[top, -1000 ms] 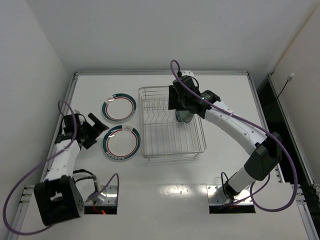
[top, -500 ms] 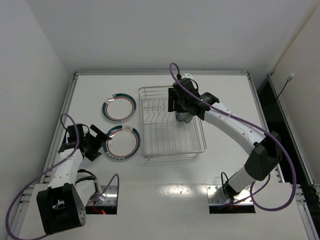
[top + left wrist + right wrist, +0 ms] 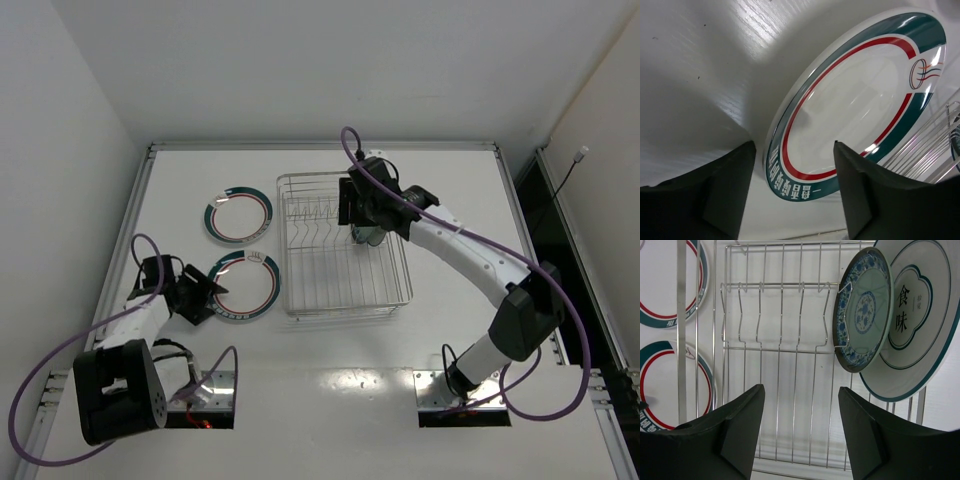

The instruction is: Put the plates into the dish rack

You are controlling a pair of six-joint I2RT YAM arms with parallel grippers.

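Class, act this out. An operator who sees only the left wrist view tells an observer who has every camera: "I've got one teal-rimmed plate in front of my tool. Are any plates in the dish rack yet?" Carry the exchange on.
Observer: Yes, two. A small blue-patterned plate and a larger pale plate stand upright side by side among the prongs of the dish rack.
Operator: Any others not loaded?
Observer: One more teal-rimmed plate lies flat beyond your plate, left of the rack.
Operator: And the other arm?
Observer: The right tool hangs open over the rack, holding nothing.
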